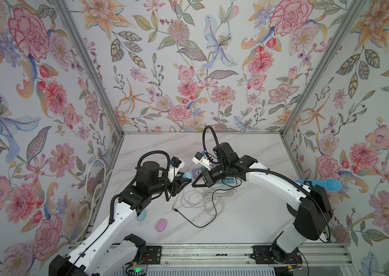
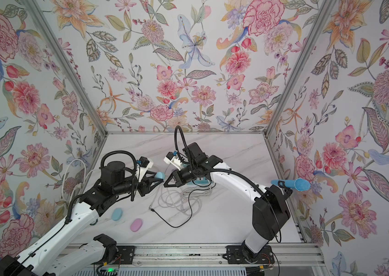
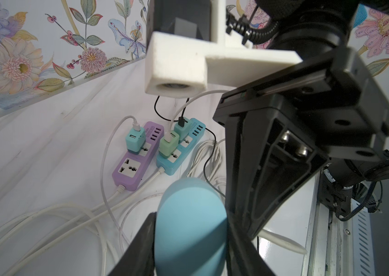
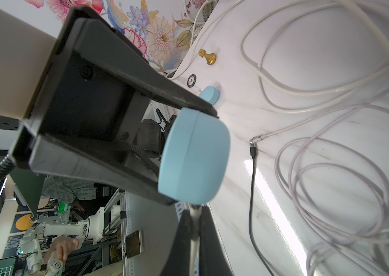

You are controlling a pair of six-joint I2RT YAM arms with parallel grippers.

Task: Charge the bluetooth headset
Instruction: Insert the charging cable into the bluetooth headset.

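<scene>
Left end effector [image 4: 176, 148], partly spread, clamps the blue headset case [image 4: 195, 155] above the surface [image 1: 248, 227]. Right end effector [image 4: 195, 225], pressed together, pinches a white cable plug [image 4: 195, 212] at the case's edge. Loose cables [image 1: 203, 198] crowd below.

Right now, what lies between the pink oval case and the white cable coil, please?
Only a thin black cable crosses that stretch, as both top views show.

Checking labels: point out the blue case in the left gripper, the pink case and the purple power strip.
blue case [image 4: 193, 155], right wrist view, its shell's middle.
pink case [image 1: 161, 224], a top view, centre of lid.
purple power strip [image 3: 130, 167], left wrist view, face at empty socket.
</scene>
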